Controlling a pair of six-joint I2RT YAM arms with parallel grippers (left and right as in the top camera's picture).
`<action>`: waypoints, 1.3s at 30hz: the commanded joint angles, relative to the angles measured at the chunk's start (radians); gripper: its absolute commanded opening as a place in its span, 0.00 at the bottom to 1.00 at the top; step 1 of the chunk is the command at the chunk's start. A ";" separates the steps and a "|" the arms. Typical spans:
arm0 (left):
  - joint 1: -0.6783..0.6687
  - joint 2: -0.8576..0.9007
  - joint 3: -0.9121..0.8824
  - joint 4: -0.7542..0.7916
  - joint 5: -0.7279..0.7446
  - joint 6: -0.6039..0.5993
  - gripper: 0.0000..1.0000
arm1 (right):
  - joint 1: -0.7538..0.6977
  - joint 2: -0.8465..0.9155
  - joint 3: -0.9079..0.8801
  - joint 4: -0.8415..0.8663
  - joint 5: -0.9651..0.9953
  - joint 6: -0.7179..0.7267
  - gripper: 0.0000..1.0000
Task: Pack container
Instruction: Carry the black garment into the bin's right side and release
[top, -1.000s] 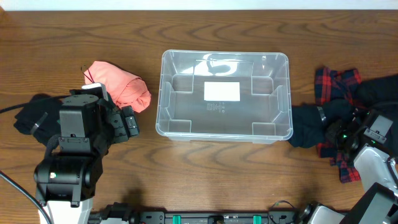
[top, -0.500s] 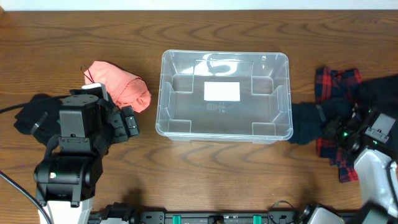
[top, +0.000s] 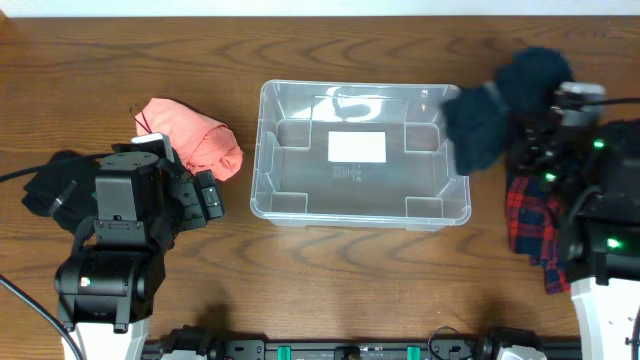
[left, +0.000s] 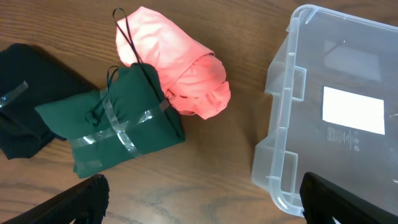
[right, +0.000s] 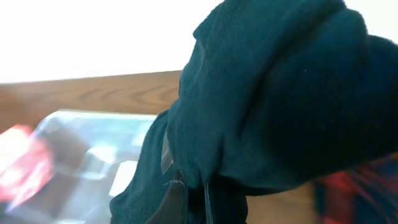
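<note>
— What's the right pincer (top: 522, 128) got?
— It's pinching a dark blue cloth (top: 488, 120), hanging over the right rim of the container (top: 262, 150). There's a white label (top: 356, 147) on the bottom beyond it, print too small to read.
— And the left pincer (top: 208, 197)?
— Spread wide over the wooden table (top: 350, 285), container just beside it.

Left gripper (top: 208, 197) at lower left, jaws spread wide; right gripper (top: 532, 132) at upper right, clamped on dark cloth (top: 488, 120).
</note>
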 joint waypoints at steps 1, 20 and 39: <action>-0.005 0.000 0.018 0.001 -0.008 0.013 0.98 | 0.143 0.039 0.016 0.006 -0.015 -0.082 0.01; -0.005 0.000 0.018 -0.002 -0.008 0.013 0.98 | 0.335 0.354 0.121 -0.114 0.155 -0.128 0.99; -0.005 0.024 0.018 -0.011 -0.008 0.013 0.98 | 0.005 0.477 0.062 -0.367 0.749 0.192 0.99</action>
